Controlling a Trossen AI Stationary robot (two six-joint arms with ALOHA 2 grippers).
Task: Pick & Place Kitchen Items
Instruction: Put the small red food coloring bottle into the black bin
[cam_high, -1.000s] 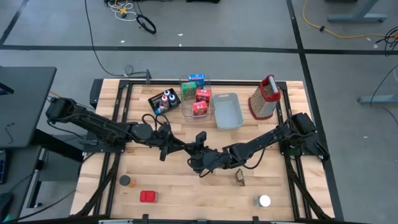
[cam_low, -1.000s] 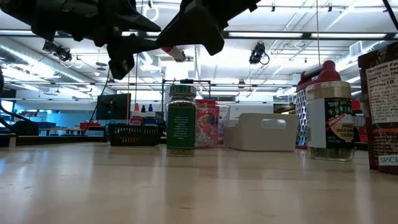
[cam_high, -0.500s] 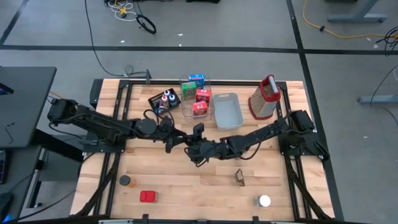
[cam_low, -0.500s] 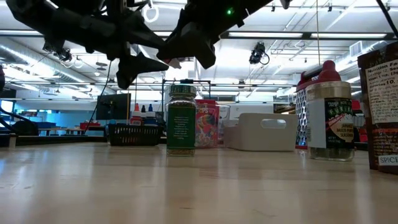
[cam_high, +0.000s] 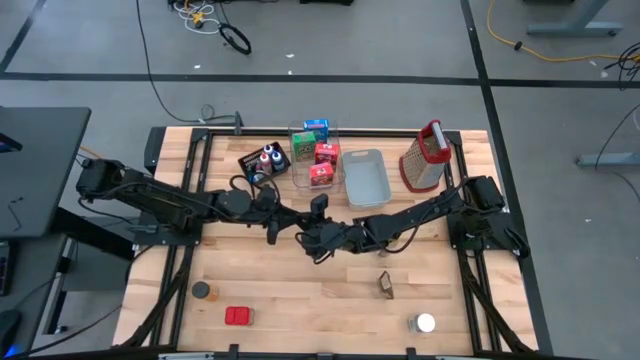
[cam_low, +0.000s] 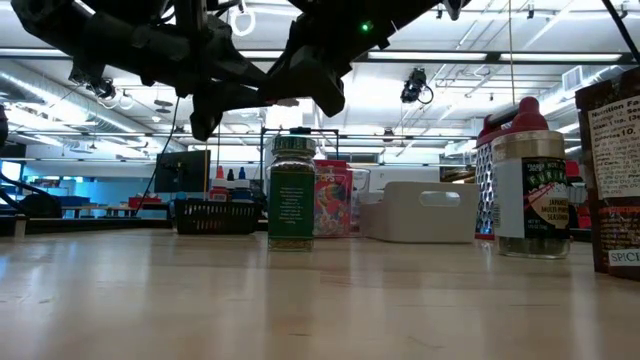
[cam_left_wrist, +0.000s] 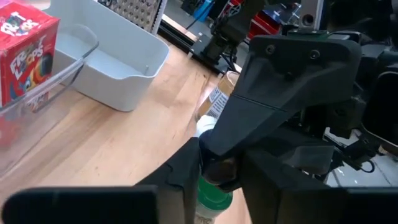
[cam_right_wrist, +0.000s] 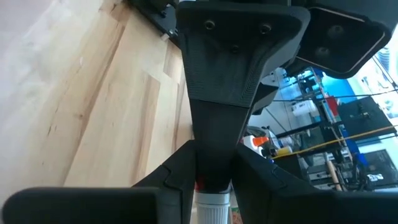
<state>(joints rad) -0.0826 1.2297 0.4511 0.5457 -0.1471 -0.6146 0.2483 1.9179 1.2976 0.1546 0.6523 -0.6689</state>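
One green-capped jar (cam_left_wrist: 213, 198), wrist-only.

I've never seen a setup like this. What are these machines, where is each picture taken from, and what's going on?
Two robot arms work at a wooden table. One camera looks straight down, one sits at tabletop level, one rides each wrist. Mid-table the left gripper and right gripper meet, both above a green-capped jar, seemingly a handover. Behind: a black tray of bottles, a clear bin of boxes, a grey-blue tray, a grater. In front: a red box, dark jar, brown packet, white-lidded can.
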